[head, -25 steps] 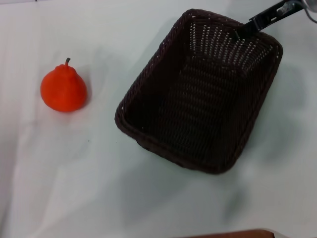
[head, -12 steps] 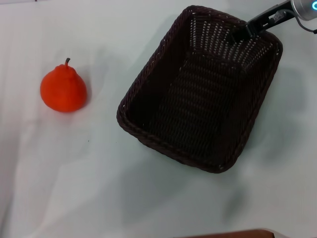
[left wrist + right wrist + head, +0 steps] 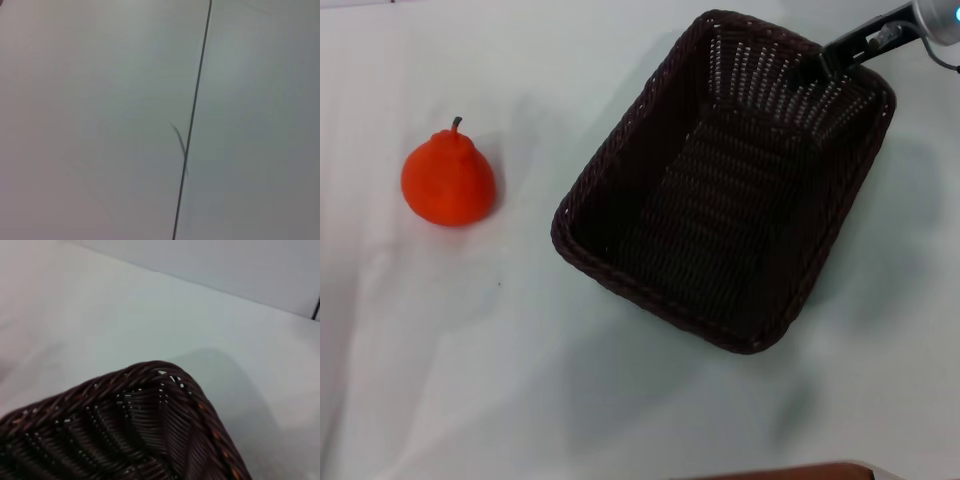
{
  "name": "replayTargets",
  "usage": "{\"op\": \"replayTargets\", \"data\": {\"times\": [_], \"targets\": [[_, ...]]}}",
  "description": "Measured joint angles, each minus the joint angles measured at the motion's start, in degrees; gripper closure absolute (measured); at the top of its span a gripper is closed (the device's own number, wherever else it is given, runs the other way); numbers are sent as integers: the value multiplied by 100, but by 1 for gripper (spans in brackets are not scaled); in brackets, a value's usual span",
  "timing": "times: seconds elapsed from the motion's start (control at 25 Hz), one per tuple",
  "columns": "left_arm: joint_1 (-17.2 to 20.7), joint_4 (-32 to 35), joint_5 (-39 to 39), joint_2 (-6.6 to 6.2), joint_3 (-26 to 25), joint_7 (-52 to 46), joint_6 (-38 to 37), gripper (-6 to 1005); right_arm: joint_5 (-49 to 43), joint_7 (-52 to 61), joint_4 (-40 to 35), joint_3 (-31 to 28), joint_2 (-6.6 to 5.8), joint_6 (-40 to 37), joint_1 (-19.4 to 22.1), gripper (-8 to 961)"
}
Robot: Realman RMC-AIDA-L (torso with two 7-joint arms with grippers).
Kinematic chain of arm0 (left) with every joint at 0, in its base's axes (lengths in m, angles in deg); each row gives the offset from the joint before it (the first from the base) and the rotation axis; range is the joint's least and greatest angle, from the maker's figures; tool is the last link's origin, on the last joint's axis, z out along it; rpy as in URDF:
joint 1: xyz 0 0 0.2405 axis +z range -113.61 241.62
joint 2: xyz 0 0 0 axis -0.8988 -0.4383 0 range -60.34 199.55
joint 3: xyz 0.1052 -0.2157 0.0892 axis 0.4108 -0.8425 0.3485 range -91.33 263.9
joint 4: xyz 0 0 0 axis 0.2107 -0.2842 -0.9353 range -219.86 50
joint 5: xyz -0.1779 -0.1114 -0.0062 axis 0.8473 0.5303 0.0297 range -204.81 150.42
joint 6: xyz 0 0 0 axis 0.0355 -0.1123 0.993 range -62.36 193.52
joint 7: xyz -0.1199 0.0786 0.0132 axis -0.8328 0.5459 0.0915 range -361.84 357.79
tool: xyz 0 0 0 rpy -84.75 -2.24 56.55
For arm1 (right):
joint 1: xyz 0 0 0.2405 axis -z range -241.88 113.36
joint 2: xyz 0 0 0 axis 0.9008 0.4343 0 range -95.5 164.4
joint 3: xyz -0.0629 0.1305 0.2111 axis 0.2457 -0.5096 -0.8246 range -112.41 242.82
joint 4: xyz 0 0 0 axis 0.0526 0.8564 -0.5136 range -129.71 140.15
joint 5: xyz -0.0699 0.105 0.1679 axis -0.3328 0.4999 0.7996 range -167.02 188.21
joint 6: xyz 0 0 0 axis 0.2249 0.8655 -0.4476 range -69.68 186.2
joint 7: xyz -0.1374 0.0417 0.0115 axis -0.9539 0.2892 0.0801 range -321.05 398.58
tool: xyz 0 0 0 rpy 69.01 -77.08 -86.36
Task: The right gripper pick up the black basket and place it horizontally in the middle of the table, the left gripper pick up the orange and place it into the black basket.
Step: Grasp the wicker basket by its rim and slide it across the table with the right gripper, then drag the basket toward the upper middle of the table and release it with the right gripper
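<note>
Right gripper (image 3: 817, 66) reaches in from the far right corner of my head view, its slim black fingers (image 3: 850, 42) down at the far short wall of the basket (image 3: 620, 255), right at the braided rim. The fingers are closing on that wall. The basket sits on the table (image 3: 520, 380), right of centre, turned at a slant so its long sides run from near-left to far-right, with nothing inside that I can see. My right wrist view shows only one rounded corner of the basket (image 3: 165, 390), rim and sloping weave close up, with the pale tabletop (image 3: 100, 315) spreading beyond it and a lighter wall (image 3: 225, 265) behind; the arm's own fingers do not appear there. The orange (image 3: 448, 178) stands upright on the table, well apart from the basket on its left, stem pointing up. I see no left gripper in any view; its wrist camera gives me just a pale surface crossed by a thin dark line (image 3: 192, 125).
</note>
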Motion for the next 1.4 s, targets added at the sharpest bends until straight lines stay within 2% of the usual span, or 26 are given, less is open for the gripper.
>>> {"op": "replayTargets", "data": {"times": [0.2,0.44,0.8,0.96,1.4], "targets": [[45,-75,0,-38,-3,0,-4,91,377,835,-583,-8,10,478,317,663],[42,-331,17,-52,-48,0,-80,91,841,2228,-1573,77,262,936,1184,683],[-97,-441,-1,-68,1,4,-518,91,2475,2819,-1762,511,306,748,2436,705],[-130,-538,0,-75,0,6,-635,91,2711,2842,-1753,579,339,673,2673,714],[-142,-629,-5,-75,0,9,-660,91,3057,3035,-1536,1073,352,126,2994,715]]}}
